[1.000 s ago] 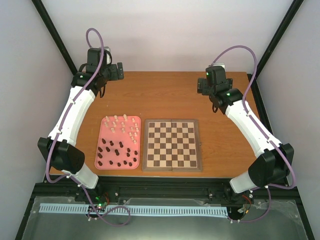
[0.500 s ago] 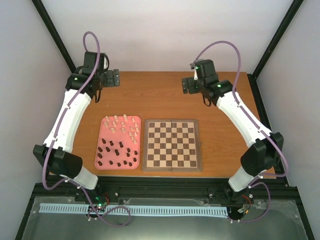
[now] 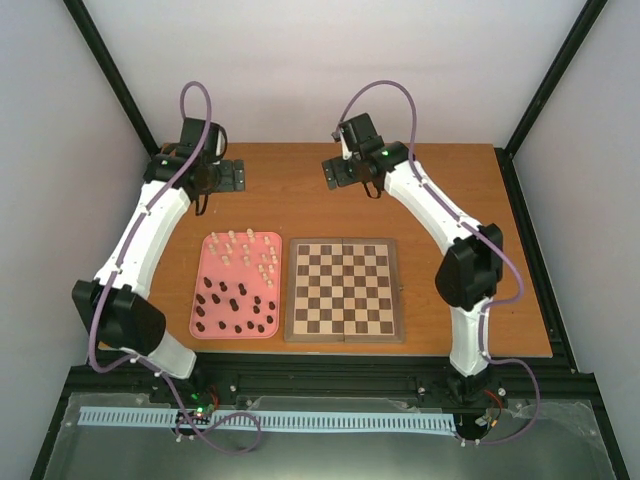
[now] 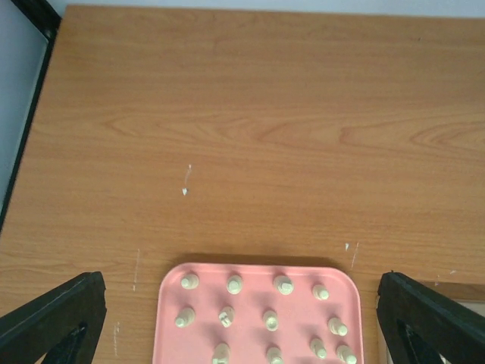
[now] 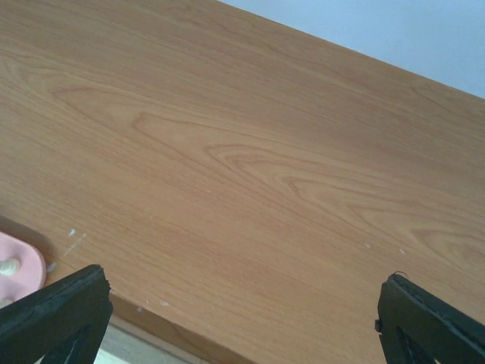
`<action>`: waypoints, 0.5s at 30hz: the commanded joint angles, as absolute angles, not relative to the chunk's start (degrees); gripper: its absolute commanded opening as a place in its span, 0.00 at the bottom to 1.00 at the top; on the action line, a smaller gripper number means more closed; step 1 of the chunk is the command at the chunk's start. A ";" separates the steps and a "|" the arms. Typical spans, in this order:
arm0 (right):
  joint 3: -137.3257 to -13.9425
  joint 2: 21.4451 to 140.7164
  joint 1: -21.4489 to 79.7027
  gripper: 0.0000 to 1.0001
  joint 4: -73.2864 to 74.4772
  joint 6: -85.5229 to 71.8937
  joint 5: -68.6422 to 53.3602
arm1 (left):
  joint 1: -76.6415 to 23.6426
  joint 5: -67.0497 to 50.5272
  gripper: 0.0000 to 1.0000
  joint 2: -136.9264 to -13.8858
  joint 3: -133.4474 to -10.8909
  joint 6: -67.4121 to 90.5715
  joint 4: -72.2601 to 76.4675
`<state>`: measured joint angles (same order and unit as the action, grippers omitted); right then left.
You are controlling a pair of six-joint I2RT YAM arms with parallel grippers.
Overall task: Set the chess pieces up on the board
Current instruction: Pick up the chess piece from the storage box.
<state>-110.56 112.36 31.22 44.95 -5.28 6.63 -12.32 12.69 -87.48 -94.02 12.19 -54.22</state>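
Nearest the bases: board point(image 3: 345, 290) flat on the table point(image 3: 300, 200), tray point(image 3: 233, 336) just beside it on its left, with a thin gap between them as far as I can see. All pieces are on the tray: dark set point(image 3: 235, 310) in the near half, cream set point(image 3: 250, 250) in the far half. They are too small to tell types. Further back, both arms reach to the far side of the table. The left claw point(image 3: 232, 176) hangs over bare wood beyond the tray's far edge. Its wrist view shows the fingers point(image 4: 57, 315) spread wide, nothing between them, touching nothing. The right claw point(image 3: 333, 172) hangs beyond the board's far edge, fingers point(image 5: 57, 307) likewise wide apart, empty, clear of the wood. Both wrist views catch only finger ends at the bottom corners; the rest is cropped. The left wrist view cuts the tray off after about three rows of cream pieces. The right wrist view gets just the tray's rounded corner at lower left with one cream piece. It also shows a pale sliver at the bottom edge; can't tell what that is.
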 commanded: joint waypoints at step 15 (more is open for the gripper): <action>-116.64 120.91 31.03 0.91 52.36 -3.58 5.32 | -12.05 10.50 0.39 -97.09 -91.61 18.95 -57.65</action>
